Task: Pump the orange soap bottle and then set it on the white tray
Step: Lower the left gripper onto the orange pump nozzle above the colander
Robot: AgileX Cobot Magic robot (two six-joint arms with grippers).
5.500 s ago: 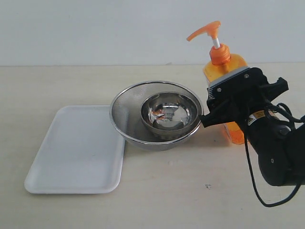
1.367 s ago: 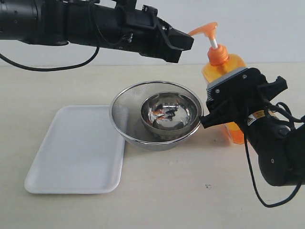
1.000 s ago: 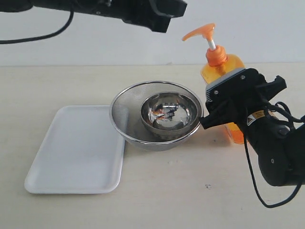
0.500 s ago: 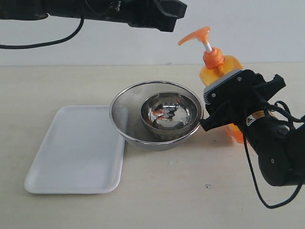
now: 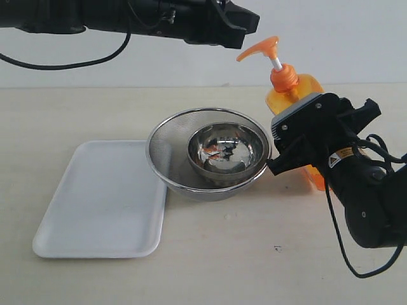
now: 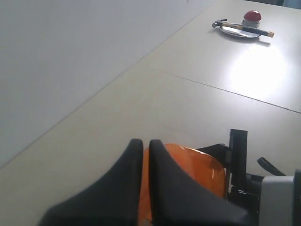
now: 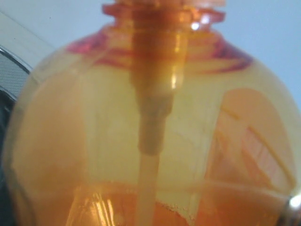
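The orange soap bottle (image 5: 297,89) stands at the right behind the bowls, leaning a little, its pump head (image 5: 257,48) raised on the white stem. My right gripper (image 5: 301,140) is shut on the bottle's body; in the right wrist view the bottle (image 7: 155,141) fills the frame and hides the fingers. My left gripper (image 5: 250,25) hangs shut just above and left of the pump head. In the left wrist view its fingers (image 6: 174,188) stand pressed together over the orange bottle (image 6: 200,165). The white tray (image 5: 102,197) lies at the left with nothing on it.
A steel mesh bowl (image 5: 166,159) with a smaller steel bowl (image 5: 226,152) inside it sits between the tray and the bottle. The left arm (image 5: 114,16) spans the top of the scene. A far plate (image 6: 240,32) holds a hammer.
The bottle and pump head have shifted left and tilted in my right gripper. My left gripper, which had lifted away, has come back right and down toward the pump head.
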